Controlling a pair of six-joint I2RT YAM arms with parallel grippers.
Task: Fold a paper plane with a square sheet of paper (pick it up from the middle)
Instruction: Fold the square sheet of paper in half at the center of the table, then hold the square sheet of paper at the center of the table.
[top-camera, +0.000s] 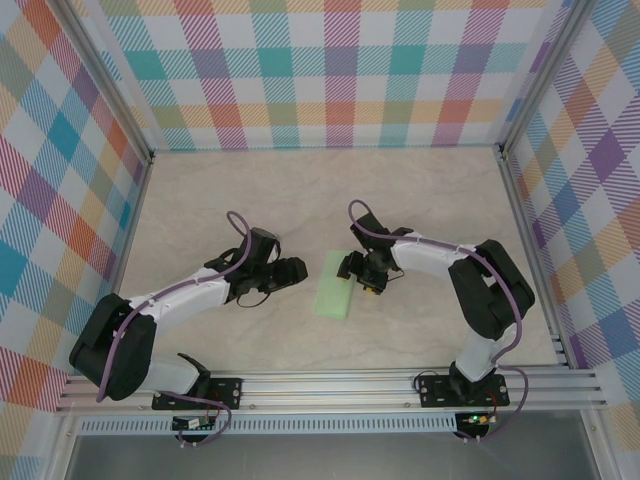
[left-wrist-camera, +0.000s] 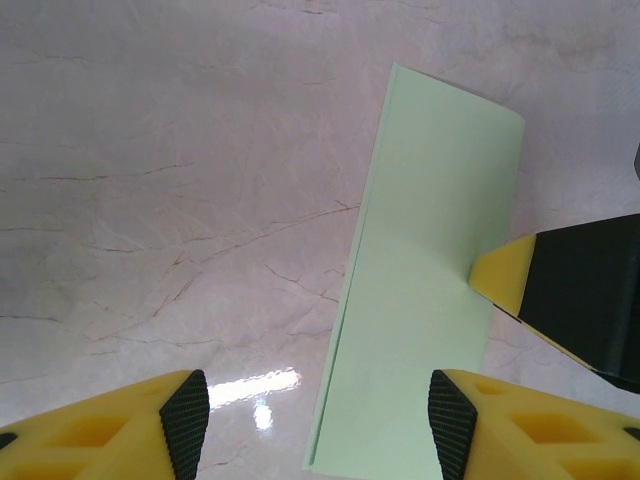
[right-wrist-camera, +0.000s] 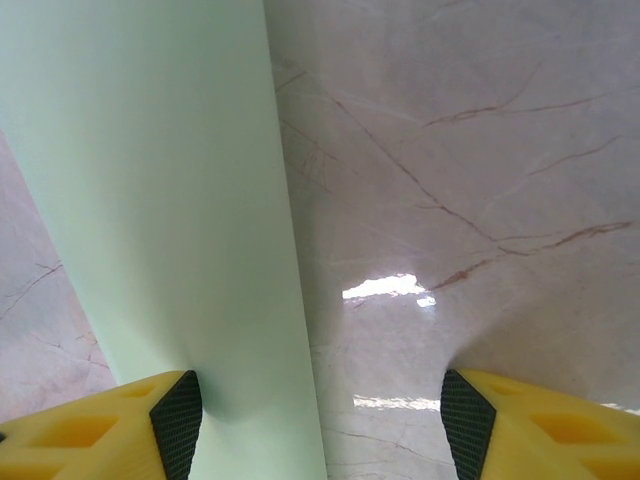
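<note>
Shows the pale-green sheet of paper (top-camera: 335, 298) folded into a narrow rectangle, flat on the marble table (top-camera: 250, 190) between the two arms. Lies slightly tilted, with its long edges running away from the bases.

Puts the right tool (top-camera: 362, 285) at the paper's right long edge, jaws spread. In the right wrist view, places one yellow finger (right-wrist-camera: 150, 415) over the sheet (right-wrist-camera: 170, 200) and the other over bare table, with nothing clamped between them. Cannot tell whether that finger presses the paper or hovers.

Keeps the left tool (top-camera: 292, 270) just left of the sheet, apart from it. Shows its jaws wide apart and empty in the left wrist view (left-wrist-camera: 320, 430), with the paper's near end (left-wrist-camera: 430, 280) ahead.
</note>
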